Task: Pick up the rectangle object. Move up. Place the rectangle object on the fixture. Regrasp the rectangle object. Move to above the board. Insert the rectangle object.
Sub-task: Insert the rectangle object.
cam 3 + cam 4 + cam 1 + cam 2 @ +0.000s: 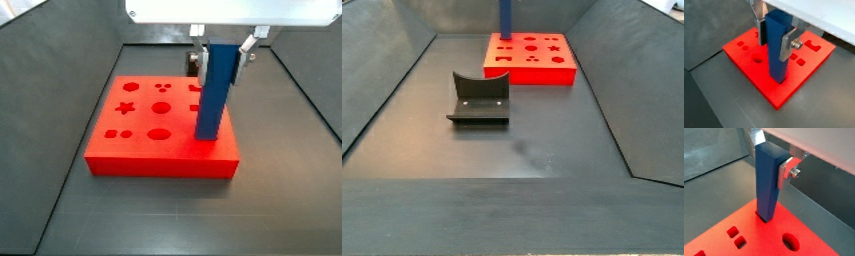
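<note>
My gripper (pixel 775 42) is shut on the blue rectangle object (pixel 777 50) and holds it upright by its upper part, one silver finger (pixel 787 46) on each side. Its lower end meets the top of the red board (pixel 751 47) near an edge and seems to sit in a dark cut-out (pixel 765 219). In a side view the rectangle object (pixel 214 95) stands on the board's right part (pixel 147 150) under the gripper (pixel 222 52). In a side view the dark fixture (pixel 478 98) stands empty in front of the board (pixel 529 62). There the rectangle object (pixel 505 15), the board and the fixture show.
The board and the fixture stand on a dark grey floor (pixel 516 150) inside sloped grey walls (pixel 376 90). The board's top has a star, circles, an oval and small square holes (pixel 127 107). A grey wall seam lies beyond the board (pixel 724 158).
</note>
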Controlling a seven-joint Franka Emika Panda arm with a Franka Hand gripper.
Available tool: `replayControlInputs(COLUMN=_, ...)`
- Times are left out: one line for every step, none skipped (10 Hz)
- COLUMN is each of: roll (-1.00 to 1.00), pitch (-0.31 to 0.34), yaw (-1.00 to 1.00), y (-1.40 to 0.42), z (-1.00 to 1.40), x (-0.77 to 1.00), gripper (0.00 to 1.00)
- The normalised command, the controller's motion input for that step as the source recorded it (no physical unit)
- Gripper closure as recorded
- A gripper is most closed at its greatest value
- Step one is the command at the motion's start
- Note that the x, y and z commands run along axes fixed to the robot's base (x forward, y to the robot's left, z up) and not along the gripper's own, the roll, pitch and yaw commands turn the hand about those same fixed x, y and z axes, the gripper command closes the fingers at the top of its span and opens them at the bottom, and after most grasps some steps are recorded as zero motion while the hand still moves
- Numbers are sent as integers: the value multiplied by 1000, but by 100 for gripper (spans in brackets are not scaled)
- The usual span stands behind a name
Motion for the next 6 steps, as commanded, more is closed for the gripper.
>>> replayControlInputs(roll=0, pitch=0, yaw=0, y=0, z=-20, x=0, gripper=100)
replayControlInputs(roll=0, pitch=0, yaw=0, y=0, z=-17, x=0, gripper=100)
replayControlInputs(roll=0, pitch=0, yaw=0, y=17, z=0, x=0, gripper=100)
replayControlInputs(roll=-6, pitch=0, yaw=0, y=43, z=0, x=0, gripper=100)
replayControlInputs(roll=0, pitch=0, yaw=0, y=26, z=0, x=17, gripper=100)
replayControlInputs(roll=0, pitch=0, yaw=23, y=89, z=-20, x=49, gripper=100)
